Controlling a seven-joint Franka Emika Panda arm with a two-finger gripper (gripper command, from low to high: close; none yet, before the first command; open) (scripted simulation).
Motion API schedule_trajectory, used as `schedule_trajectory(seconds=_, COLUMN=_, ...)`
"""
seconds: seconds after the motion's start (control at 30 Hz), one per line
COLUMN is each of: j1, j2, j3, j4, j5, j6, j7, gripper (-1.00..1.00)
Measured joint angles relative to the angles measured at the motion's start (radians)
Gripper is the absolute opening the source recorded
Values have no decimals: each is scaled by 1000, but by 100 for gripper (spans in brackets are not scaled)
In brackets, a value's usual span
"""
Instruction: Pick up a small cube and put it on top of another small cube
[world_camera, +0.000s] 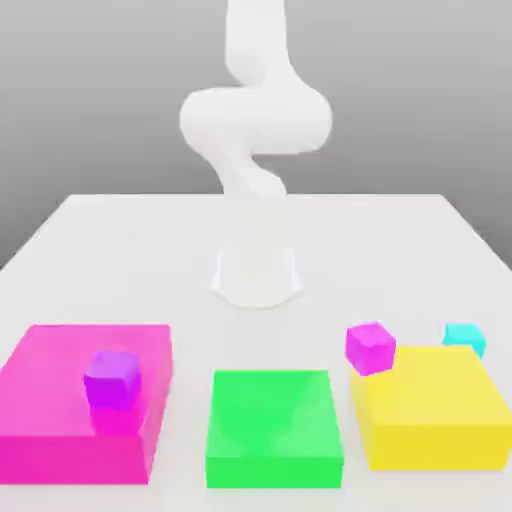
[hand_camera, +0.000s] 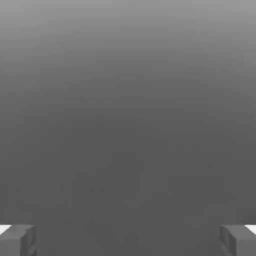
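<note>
Standing at the far middle of the white worktop (world_camera: 120, 250): the white robot arm (world_camera: 255, 130), folded above its round base. End effector (hand_camera: 128, 240) spreading wide in the hand view, its two grey fingertips (hand_camera: 20, 241) sitting far apart with nothing but plain grey between them, pinching nothing.

Lying along the near edge, three flat blocks: a flat magenta block (world_camera: 60, 400) at the exterior view's left, a flat green block (world_camera: 272, 428) in the middle, a flat yellow block (world_camera: 435, 415) at the exterior view's right.

Resting on top of the magenta block: a small purple cube (world_camera: 111, 379). Sitting at the yellow block's far left corner: a small magenta cube (world_camera: 370, 347). Sitting on the worktop just behind the yellow block's far right corner: the small plain cyan cube (world_camera: 465, 338), near the magenta cube yet apart from it, and well apart from the arm.
</note>
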Motion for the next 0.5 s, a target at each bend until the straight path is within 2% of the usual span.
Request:
schedule_trajectory(seconds=0.23, j1=62, j2=255, j3=-165, j4=55, j5=92, j6=23, j7=-195, gripper=0)
schedule_trajectory(seconds=0.5, j1=83, j2=547, j3=-313, j4=117, j5=242, j6=46, j7=-445, gripper=0)
